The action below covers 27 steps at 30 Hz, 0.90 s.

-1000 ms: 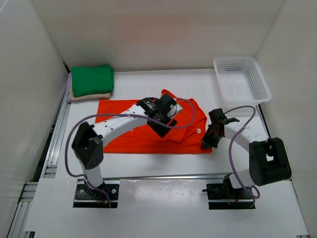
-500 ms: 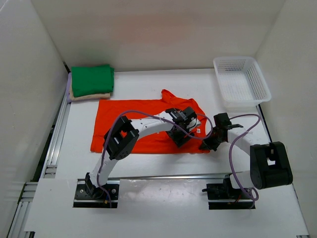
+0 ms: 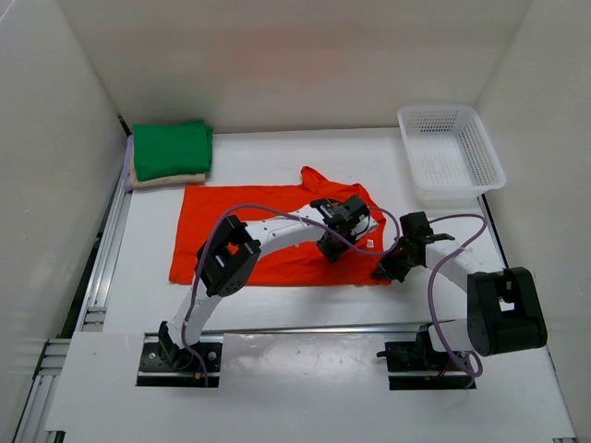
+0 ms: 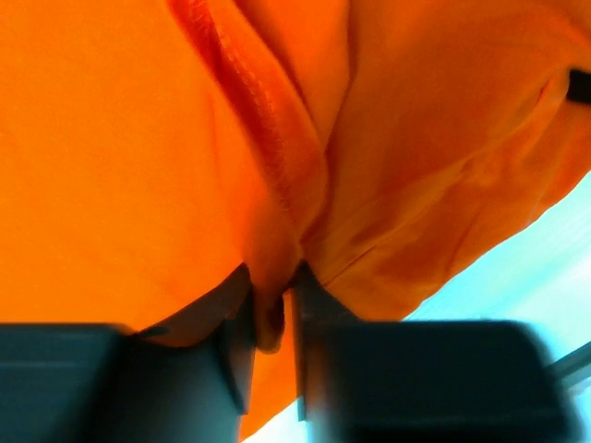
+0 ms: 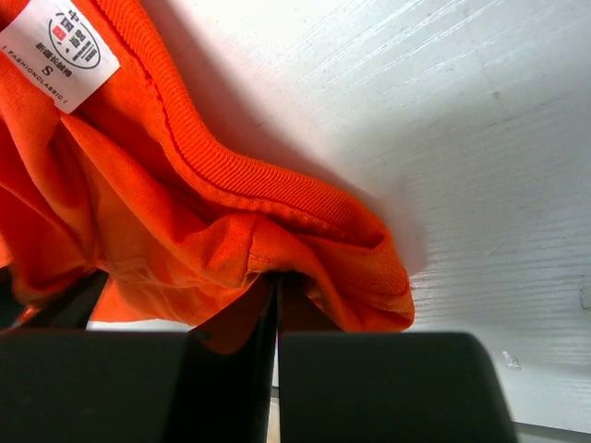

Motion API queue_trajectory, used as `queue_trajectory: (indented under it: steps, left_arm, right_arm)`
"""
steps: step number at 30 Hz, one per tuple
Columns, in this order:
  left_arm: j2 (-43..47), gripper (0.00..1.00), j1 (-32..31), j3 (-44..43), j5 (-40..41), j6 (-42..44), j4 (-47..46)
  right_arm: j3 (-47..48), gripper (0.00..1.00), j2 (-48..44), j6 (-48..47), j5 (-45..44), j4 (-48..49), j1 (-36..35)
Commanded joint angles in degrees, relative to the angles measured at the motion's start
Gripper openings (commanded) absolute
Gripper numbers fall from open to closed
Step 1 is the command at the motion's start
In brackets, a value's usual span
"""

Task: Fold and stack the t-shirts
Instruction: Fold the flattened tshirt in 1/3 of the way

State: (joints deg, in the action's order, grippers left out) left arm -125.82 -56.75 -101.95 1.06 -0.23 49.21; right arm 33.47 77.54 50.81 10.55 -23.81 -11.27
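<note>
**A:** What's nearest?

**B:** The right tool (image 5: 275, 288) is clamped shut on the near right edge of the orange-red t-shirt (image 3: 231, 203), just beside the size label (image 5: 60, 41).

**A:** And the left tool (image 4: 271, 309)?

**B:** A second ago it was over the shirt's middle. It has since swung to the right end and nipped a raised ridge of cloth.

**A:** Meaning?

**B:** Both tools now hold the same end of the shirt, which lies spread across the counter (image 3: 277, 152). I'd judge a fold is starting.

**A:** Farther back?

**B:** The green t-shirt (image 3: 171, 146) lies folded on the tan t-shirt (image 3: 166, 179) at far left. The white lattice basket (image 3: 439, 109) stands at far right.
</note>
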Motion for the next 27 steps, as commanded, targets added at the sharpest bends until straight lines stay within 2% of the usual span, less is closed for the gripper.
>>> queue_trajectory:
  steps: [1, 2, 3, 6, 9, 12, 14, 16, 18, 20, 24, 26, 27]
  left_arm:
    - [2.86, 0.27, 0.67, -2.37, 0.17, 0.23, -1.05]
    - [2.86, 0.14, 1.2, -2.37, 0.17, 0.23, -1.05]
    - [2.25, 0.11, 1.81, -2.98, 0.78, 0.23, -1.05]
    - [2.25, 0.12, 4.89, -2.99, 0.79, 0.23, -1.05]
    - [2.77, 0.2, 7.97, -2.99, 0.79, 0.23, -1.05]
    - [1.55, 0.24, 9.81, -2.99, 1.57, 0.23, -1.05]
    - [0.93, 0.3, 10.34, -3.52, 3.59, 0.23, -1.05]
    - [0.4, 0.48, 10.87, -3.52, 4.29, 0.23, -1.05]
    - [0.92, 0.73, 10.87, -2.91, 4.3, 0.23, -1.05]
    - [1.45, 0.77, 10.87, -2.9, 5.35, 0.23, -1.05]
    - [3.46, 0.79, 12.71, -2.38, 11.06, 0.23, 1.05]
    - [5.92, 0.79, 14.64, -1.77, 10.02, 0.23, 3.07]
    - [9.94, 0.83, 17.7, -0.98, 8.8, 0.23, 4.13]
  right_arm:
    - [-1.31, 0.0, 0.07, -1.85, -4.04, -3.78, 0.02]
    - [-1.31, 0.0, 0.07, -1.85, -4.56, -4.39, 0.02]
    - [-1.31, 0.0, 0.07, -2.37, -4.57, -4.4, 0.02]
    - [-1.31, 0.0, -0.46, -2.38, -5.18, -5.01, 0.02]
    - [-1.31, 0.0, -0.46, -2.38, -6.41, -5.63, 0.02]
    - [-1.83, 0.0, -0.46, -2.38, -6.42, -5.63, 0.02]
    - [-1.83, 0.0, -0.98, -2.9, -6.42, -6.16, 0.02]
    - [-1.31, 0.0, -0.98, -3.6, -7.11, -6.85, 0.02]
    - [-0.61, 0.0, -0.98, -4.22, -7.64, -7.56, 0.02]
    - [-0.08, 0.0, -0.98, -5.01, -7.65, -8.27, 0.02]
    - [2.64, 0.02, -2.91, -7.73, -8.17, -10.46, 0.02]
    - [4.31, 0.1, -4.93, -8.88, -8.17, -12.47, -0.59]
    - [6.15, 0.21, -5.72, -9.4, -8.96, -13.44, -0.6]
